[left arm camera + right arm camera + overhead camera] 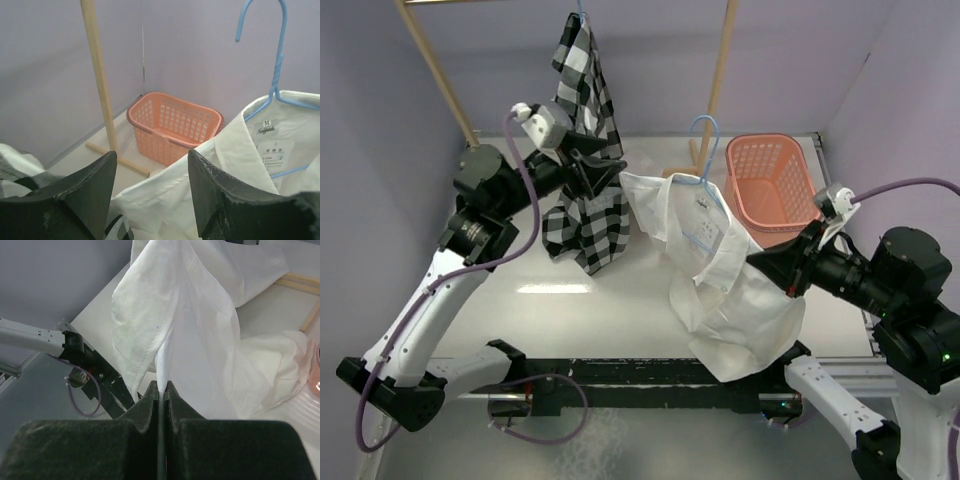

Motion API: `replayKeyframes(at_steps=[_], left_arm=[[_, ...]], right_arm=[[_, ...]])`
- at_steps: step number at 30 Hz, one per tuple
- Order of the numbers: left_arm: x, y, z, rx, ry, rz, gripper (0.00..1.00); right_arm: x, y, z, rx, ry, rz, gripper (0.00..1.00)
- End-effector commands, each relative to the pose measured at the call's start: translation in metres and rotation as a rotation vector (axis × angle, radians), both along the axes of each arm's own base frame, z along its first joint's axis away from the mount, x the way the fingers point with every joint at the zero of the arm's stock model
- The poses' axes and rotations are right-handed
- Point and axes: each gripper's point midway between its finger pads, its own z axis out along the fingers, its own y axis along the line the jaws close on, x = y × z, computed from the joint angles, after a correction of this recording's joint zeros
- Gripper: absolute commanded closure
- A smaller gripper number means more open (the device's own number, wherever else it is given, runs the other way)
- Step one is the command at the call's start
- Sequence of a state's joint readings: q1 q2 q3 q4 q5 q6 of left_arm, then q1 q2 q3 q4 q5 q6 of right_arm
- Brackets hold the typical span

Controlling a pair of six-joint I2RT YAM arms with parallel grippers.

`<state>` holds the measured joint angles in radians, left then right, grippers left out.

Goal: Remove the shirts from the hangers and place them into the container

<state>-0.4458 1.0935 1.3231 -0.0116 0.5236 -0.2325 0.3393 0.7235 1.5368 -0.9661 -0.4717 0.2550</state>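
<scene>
Right gripper: fingers pinched fully together on a fold of the white shirt at its right shoulder. The likely reason for gripping at the shoulder is to pull the fabric away from the collar, where the blue wire hanger sits inside the neck. The shirt is not yet off it.

Left gripper: fingers spread wide with nothing between them. It is poised at the white shirt's left shoulder, in front of the plaid shirt, which hangs from its own blue hook at the top of the rack.

Salmon-pink laundry basket: in the far right corner of the table, just beyond the white shirt's collar. Neither shirt is in it.

View comparison:
- The top camera gives the layout, but the right fingertips are lost against the cloth.
- The right wrist camera confirms the pinch and shows the fabric rising taut from it.
- The left wrist camera shows the open gap, the "M" size label inside the collar, and the wooden rack pole standing just beside the basket.
</scene>
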Motion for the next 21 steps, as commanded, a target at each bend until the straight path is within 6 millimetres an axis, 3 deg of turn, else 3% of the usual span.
replayKeyframes(at_steps=[1, 5, 11, 21], left_arm=[[0.019, -0.017, -0.03, 0.179, -0.058, 0.124, 0.37], [0.01, -0.044, -0.055, 0.258, -0.111, 0.157, 0.37], [0.02, -0.054, -0.074, 0.33, -0.139, 0.197, 0.37], [0.018, -0.065, -0.066, 0.267, -0.317, 0.198, 0.41]], right_arm=[[0.006, 0.008, 0.031, 0.059, -0.102, 0.029, 1.0], [0.006, 0.008, 0.034, 0.055, -0.104, 0.031, 1.0], [0.005, 0.008, 0.038, 0.058, -0.113, 0.034, 1.0], [0.002, 0.016, 0.031, 0.07, -0.077, 0.089, 1.0]])
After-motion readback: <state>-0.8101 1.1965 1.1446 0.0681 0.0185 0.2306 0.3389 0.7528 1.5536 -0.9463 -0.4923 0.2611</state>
